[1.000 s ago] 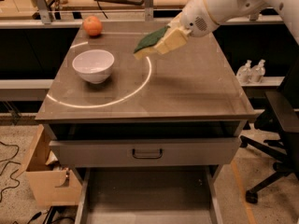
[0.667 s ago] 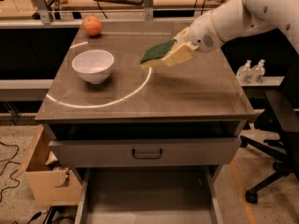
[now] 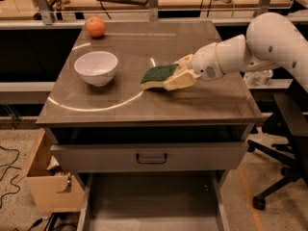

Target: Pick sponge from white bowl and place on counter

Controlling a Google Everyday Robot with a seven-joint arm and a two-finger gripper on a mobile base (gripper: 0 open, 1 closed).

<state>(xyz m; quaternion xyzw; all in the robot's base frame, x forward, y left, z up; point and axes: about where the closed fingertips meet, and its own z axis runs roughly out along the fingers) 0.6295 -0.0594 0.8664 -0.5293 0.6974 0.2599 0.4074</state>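
The sponge (image 3: 158, 74), pale yellow with its dark green face up, is held in my gripper (image 3: 174, 77) low over the counter (image 3: 192, 105), near its middle and right of the white bowl (image 3: 96, 67). My gripper is shut on the sponge's right end, its pale foam pads (image 3: 179, 80) around it. I cannot tell whether the sponge touches the counter. The white bowl stands empty on the left part of the counter. My white arm reaches in from the right.
An orange fruit (image 3: 95, 26) sits at the counter's back left corner. A grey drawer with a handle (image 3: 151, 158) is below the top. A cardboard box (image 3: 48, 182) stands on the floor at left, an office chair (image 3: 288, 143) at right.
My gripper with the sponge has moved down to low over the middle of the counter.
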